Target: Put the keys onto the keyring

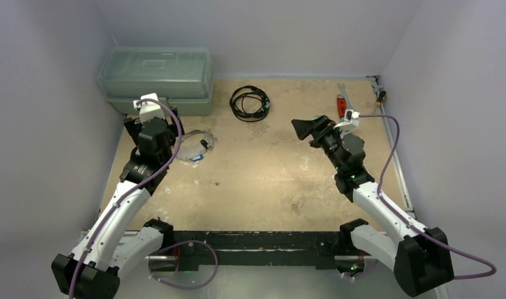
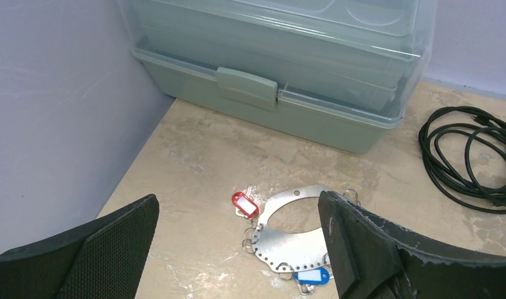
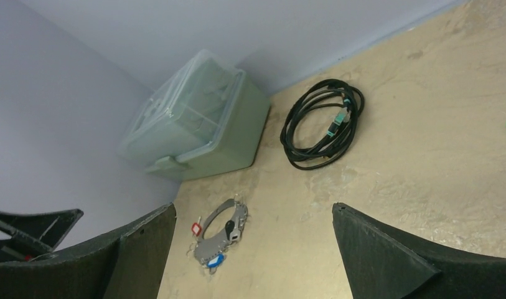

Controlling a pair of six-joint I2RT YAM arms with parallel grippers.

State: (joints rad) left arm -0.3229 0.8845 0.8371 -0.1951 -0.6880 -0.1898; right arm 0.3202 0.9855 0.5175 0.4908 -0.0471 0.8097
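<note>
Setting: pale lilac walls boxed in a scuffed tan worktop (image 1: 269, 180) on three sides.
Keyring: the keyring (image 2: 292, 240), a flat silvery loop with a row of holes along its edge, lay on the worktop at the far left, just in front of the box. Lying flat, it offered only a thin edge to pinch.
Keys: the keys clustered at its rim, a red-tagged key (image 2: 245, 204) at the left side and a blue-tagged key (image 2: 312, 276) at the near edge, with small split rings among them. Whether any was already threaded on could not be told.
Left pincer: the left pincer (image 2: 238, 199) hung above the keyring, spread wide with nothing in it. The loop sat partly behind one finger, so it was probably lined up to come down there.
Right pincer: the right pincer (image 3: 253, 210) was held high over the right half of the worktop, well apart from the keyring, likewise wide and empty. It was tilted so its camera took in the keyring, likely waiting to assist.
Box: a grey-green lidded box (image 1: 157, 78) sat in the far left corner, latch facing the keyring.
Cable: a coiled black cable (image 1: 250, 103) lay right of the box, apart from the keys.
Wrench: a red-handled wrench (image 1: 342, 104) lay at the far right, no part of the job.
Stage: judged the very start, with no key picked up.
</note>
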